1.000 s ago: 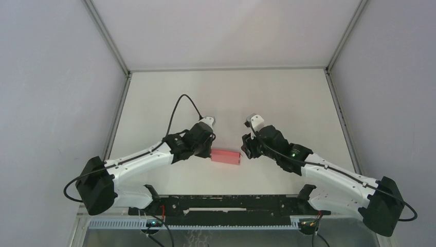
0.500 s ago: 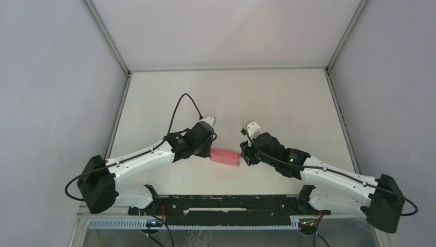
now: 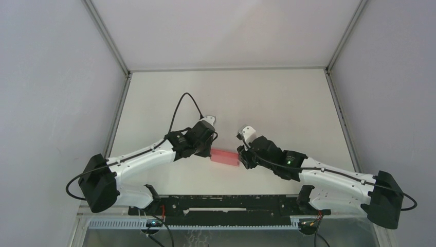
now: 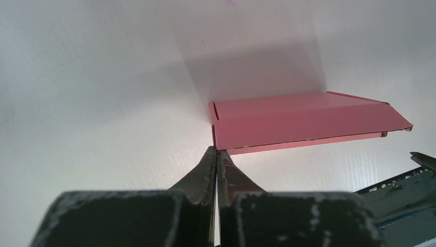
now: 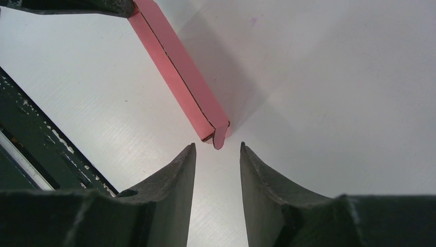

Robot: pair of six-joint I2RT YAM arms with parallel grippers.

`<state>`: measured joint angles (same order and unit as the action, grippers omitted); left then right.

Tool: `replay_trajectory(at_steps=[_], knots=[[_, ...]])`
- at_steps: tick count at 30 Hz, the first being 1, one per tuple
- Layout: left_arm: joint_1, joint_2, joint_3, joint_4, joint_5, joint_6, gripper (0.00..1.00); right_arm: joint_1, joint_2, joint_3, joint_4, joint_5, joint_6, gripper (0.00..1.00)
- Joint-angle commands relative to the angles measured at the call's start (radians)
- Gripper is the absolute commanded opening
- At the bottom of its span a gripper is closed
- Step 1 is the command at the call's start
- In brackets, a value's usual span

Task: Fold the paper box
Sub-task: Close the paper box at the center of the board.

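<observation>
Left arm (image 3: 144, 154): reaching inward and low; left gripper (image 4: 216, 152) is pressing its jaws together at the left end of the paper box (image 4: 303, 121).
Right arm (image 3: 329, 172): stretching inward; right gripper (image 5: 217, 146) is holding its jaws partly apart, with the box's end tab just before the gap.
Table (image 3: 231, 98): white, with the box held above it near the centre.
Walls (image 3: 46, 77): grey, enclosing three sides.

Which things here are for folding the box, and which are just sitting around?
For the job:
- paper box
- left tool, at one end of it
- right tool, at the other end

Just sitting around:
- black rail along the near edge of the table
- black cable on the left arm
</observation>
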<state>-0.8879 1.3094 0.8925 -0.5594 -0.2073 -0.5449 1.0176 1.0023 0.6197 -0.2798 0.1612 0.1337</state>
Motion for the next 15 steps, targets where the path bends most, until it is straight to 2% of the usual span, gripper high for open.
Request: replay_trajectory(at_steps=[1,15], knots=[[-0.003,0.000,0.047,-0.011,-0.020,-0.012,0.03,0.017,0.012,-0.002,0.051,0.022,-0.011,0.45],[-0.008,0.007,0.052,-0.011,-0.017,-0.013,0.02,0.023,0.039,-0.002,0.088,0.042,-0.017,0.37]])
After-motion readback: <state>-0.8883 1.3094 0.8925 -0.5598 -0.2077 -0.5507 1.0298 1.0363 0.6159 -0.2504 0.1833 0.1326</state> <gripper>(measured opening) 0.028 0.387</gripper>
